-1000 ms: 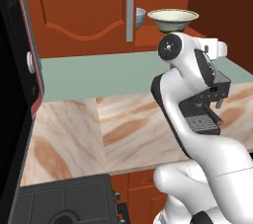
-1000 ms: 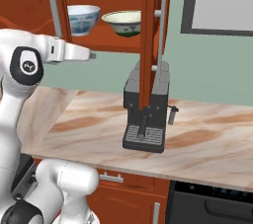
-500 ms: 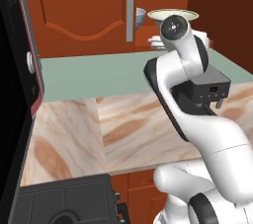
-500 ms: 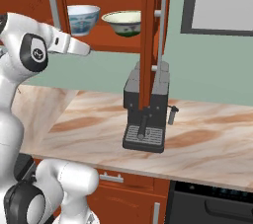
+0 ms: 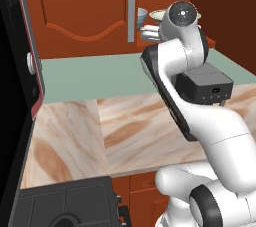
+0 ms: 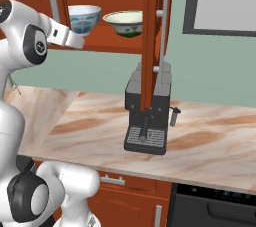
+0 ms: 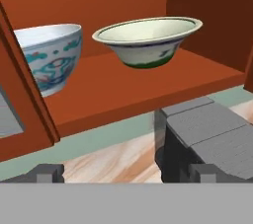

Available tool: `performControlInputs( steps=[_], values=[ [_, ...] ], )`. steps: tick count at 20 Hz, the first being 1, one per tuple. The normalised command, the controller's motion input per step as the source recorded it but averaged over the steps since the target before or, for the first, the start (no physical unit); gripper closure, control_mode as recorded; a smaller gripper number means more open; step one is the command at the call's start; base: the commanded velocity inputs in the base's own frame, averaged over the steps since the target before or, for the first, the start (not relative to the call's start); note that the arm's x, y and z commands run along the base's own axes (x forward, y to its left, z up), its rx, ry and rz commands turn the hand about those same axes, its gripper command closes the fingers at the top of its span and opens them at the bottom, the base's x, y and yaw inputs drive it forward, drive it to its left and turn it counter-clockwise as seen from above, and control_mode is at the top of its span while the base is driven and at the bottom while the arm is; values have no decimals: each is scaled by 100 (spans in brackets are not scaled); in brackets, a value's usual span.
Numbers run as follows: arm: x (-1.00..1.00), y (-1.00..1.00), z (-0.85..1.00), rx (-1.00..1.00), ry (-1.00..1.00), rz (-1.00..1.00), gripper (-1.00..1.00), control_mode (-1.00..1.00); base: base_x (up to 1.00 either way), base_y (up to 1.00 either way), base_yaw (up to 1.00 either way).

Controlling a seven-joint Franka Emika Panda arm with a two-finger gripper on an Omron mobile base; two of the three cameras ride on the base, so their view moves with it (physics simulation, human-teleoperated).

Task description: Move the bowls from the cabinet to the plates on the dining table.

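Two bowls stand side by side on the open cabinet's shelf (image 7: 148, 85). One is cream with a green band (image 7: 147, 40) (image 6: 125, 22). The other is pale blue with a painted pattern (image 7: 47, 57) (image 6: 84, 17). My gripper (image 7: 126, 172) is open, with its fingertips (image 7: 49, 171) far apart and nothing between them. It hangs in front of the shelf and slightly below it, apart from both bowls. In the right base view my gripper (image 6: 77, 42) is just left of and below the pale blue bowl. In the left base view the arm covers most of the cream bowl. The plates and the dining table are out of view.
A black coffee machine (image 6: 147, 116) (image 7: 207, 139) stands on the marble counter (image 6: 210, 136) under the shelf. The opened cabinet door (image 6: 150, 36) hangs edge-on in front of it, with a grey bar handle (image 6: 165, 26). A closed door with a handle (image 5: 131, 8) is left of the shelf. A tall black appliance (image 5: 15, 96) stands at far left.
The arm has risen and reached forward, bringing the hand up close to the cabinet shelf and the pale blue bowl. The gripper stays open and the bowls have not moved.
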Motion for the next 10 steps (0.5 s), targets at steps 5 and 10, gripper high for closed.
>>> performControlInputs(
  steps=[5, 10],
  values=[
    [0, 42, 18, 3, -2, 23, -100, -100, 0, 0, 0],
    [5, 34, 8, 5, -2, 24, -100, -100, 0, 0, 0]
  ],
)
